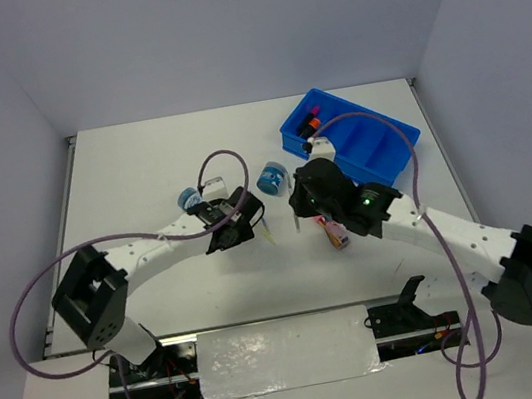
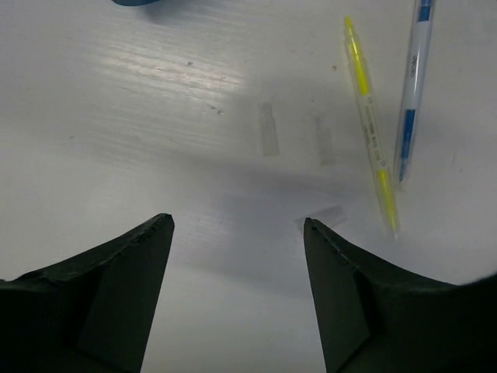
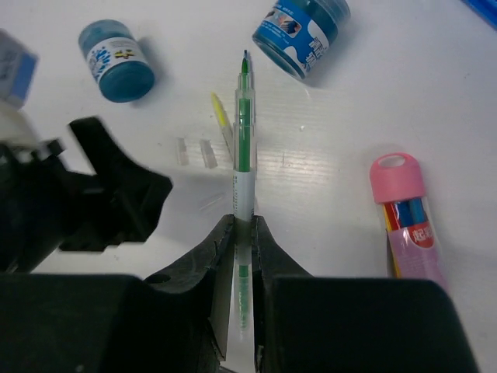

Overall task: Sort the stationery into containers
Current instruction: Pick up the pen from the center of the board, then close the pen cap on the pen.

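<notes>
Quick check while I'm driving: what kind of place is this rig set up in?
Probably a lab test cell, not an office: a white tabletop boxed in by plain pale wall panels, and loose purple cables looping across it.

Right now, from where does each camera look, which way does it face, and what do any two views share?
Top external: above and behind the bases, looking down at the table and blue tray; left arm and right arm show.
Left wrist: low over the table, facing a yellow pen; open left gripper shows.
Right wrist: looks along the right gripper, shut on a green pen, toward two blue tubs.
Shared: both wrist views show the yellow pen.
</notes>
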### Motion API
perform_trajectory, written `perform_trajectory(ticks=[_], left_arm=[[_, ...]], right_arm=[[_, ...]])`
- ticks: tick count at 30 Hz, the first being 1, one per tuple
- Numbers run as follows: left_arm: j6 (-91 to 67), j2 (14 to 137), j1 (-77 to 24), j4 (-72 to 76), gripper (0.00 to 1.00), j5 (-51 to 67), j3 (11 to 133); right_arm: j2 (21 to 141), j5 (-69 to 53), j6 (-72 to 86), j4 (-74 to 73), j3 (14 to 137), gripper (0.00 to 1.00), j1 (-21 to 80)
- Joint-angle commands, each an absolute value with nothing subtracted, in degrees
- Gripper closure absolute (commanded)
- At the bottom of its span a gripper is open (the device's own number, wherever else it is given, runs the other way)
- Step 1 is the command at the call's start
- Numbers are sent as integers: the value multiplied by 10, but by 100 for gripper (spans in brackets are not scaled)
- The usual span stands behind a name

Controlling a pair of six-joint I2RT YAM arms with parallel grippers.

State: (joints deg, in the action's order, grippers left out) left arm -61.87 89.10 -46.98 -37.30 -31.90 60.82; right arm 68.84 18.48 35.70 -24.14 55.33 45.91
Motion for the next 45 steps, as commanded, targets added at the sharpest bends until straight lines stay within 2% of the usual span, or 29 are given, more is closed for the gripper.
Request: perform_trajectory(ticks=[1, 2, 4, 5, 7, 21, 30, 37, 38, 40, 45], left_arm=[[-671, 928, -460, -366, 21, -338, 646], [-675, 949, -454, -360, 26, -335, 649], [-679, 976, -447, -352, 29, -334, 659], [-683, 984, -444, -352, 42, -332, 664], [-686, 1005, -437, -353, 50, -329, 669], [-652, 1041, -414, -276, 51, -297, 658], [-662, 1055, -405, -298, 60, -302, 657], [-658, 1070, -403, -294, 79, -289, 653], [-659, 1070, -403, -294, 88, -283, 648], [-658, 1056, -403, -284, 100, -278, 638], [-627, 942, -403, -240, 100, -251, 591]], right_arm=[[629, 204, 345, -282, 539, 100, 472], [619, 204, 344, -289, 539, 100, 476], [591, 202, 338, -292, 537, 100, 479], [585, 202, 338, -294, 536, 100, 482], [569, 203, 334, -301, 532, 100, 481], [562, 192, 323, -287, 515, 100, 483], [555, 191, 322, -286, 512, 100, 484], [553, 188, 322, -281, 510, 100, 486], [553, 185, 319, -279, 509, 100, 486], [548, 161, 311, -255, 503, 100, 488], [503, 12, 263, -141, 427, 100, 490]])
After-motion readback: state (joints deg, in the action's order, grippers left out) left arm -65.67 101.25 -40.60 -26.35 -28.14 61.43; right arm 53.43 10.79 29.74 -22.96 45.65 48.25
